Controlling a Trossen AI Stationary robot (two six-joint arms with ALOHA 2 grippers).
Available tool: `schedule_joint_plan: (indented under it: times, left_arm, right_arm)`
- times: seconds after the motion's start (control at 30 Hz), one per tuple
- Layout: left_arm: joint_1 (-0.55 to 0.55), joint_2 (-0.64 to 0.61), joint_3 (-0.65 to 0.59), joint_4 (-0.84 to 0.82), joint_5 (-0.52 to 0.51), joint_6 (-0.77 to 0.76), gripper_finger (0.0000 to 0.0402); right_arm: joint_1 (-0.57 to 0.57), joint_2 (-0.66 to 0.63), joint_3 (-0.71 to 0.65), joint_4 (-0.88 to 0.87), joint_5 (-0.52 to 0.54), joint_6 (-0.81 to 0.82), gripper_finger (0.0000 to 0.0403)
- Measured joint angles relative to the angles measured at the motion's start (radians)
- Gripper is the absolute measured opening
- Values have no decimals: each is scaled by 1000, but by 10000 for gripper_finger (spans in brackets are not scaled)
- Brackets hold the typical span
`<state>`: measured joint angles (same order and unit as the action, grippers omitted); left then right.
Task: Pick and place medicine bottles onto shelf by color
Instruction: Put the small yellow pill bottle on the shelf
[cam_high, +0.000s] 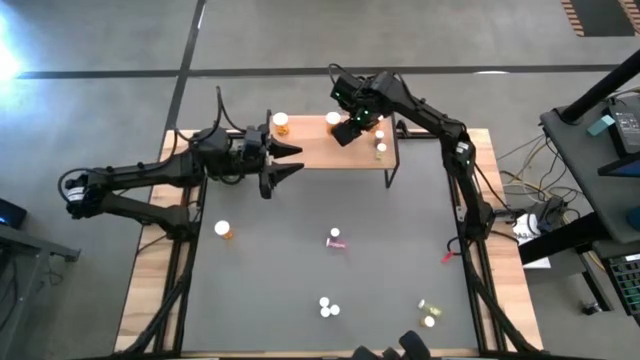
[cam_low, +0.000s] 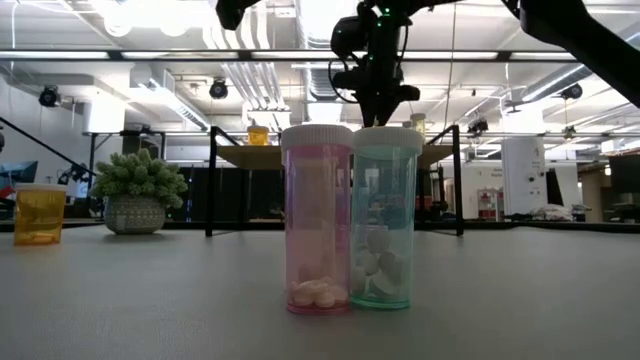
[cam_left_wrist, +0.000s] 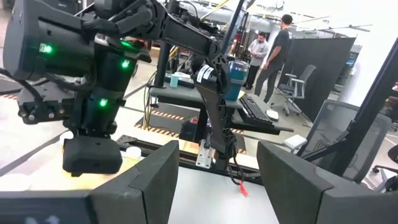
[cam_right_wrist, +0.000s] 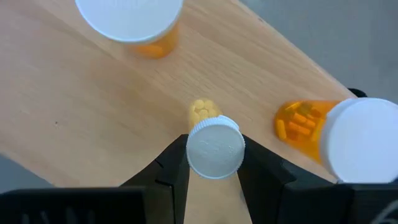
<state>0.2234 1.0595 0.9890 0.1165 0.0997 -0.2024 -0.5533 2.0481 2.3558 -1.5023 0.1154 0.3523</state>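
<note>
Right gripper (cam_right_wrist: 214, 163) clamps a small white-capped bottle of yellow pills (cam_right_wrist: 214, 146) over the light-wood shelf (cam_right_wrist: 93, 112). Three orange-pill bottles (cam_right_wrist: 134, 22) stand there. Left gripper (cam_high: 287, 163) open, empty.

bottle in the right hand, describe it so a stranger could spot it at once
Find the wooden shelf at the table's far edge. Above it, the right hand grips a small bottle with yellow pills. Its white cap is smaller than those of the orange bottles beside it.
</note>
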Motion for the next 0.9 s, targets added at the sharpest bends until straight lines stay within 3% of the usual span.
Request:
schedule_joint_plan:
  times: [0.9]
  left_arm:
    - [0, 0, -1, 2, 0, 6, 201]
  right_arm:
    - [-24, 28, 1, 52, 0, -4, 115]
